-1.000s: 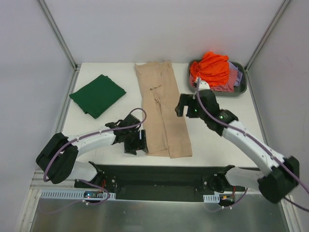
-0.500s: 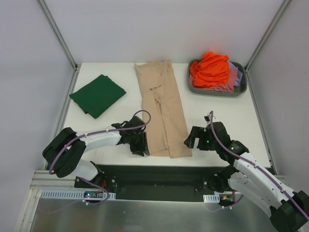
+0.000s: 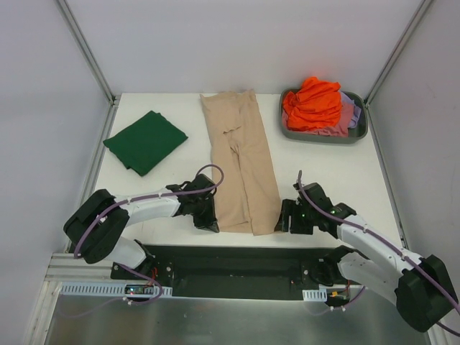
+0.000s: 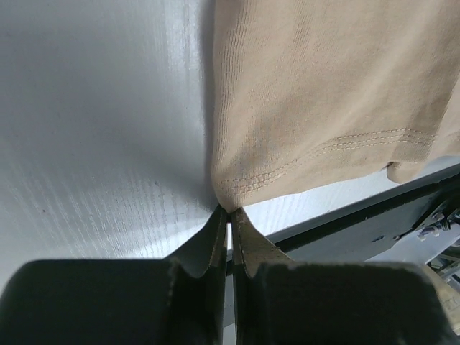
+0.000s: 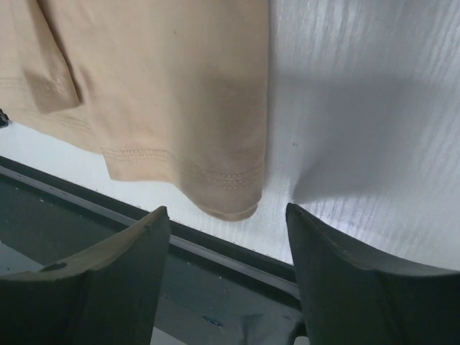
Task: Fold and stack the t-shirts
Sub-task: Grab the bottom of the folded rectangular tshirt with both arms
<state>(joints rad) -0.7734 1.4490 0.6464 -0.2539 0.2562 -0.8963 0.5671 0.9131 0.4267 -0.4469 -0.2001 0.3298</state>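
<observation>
The right fingers (image 5: 122, 266) have descended to the beige t-shirt (image 3: 241, 165) hem and are spread, its corner lying between them. The left fingers (image 4: 208, 244) clench the opposite corner. Close fully on cloth before lifting evenly.

Overhead view looks down; wrist views (very close) share one beige t-shirt (image 3: 241, 172).
</observation>
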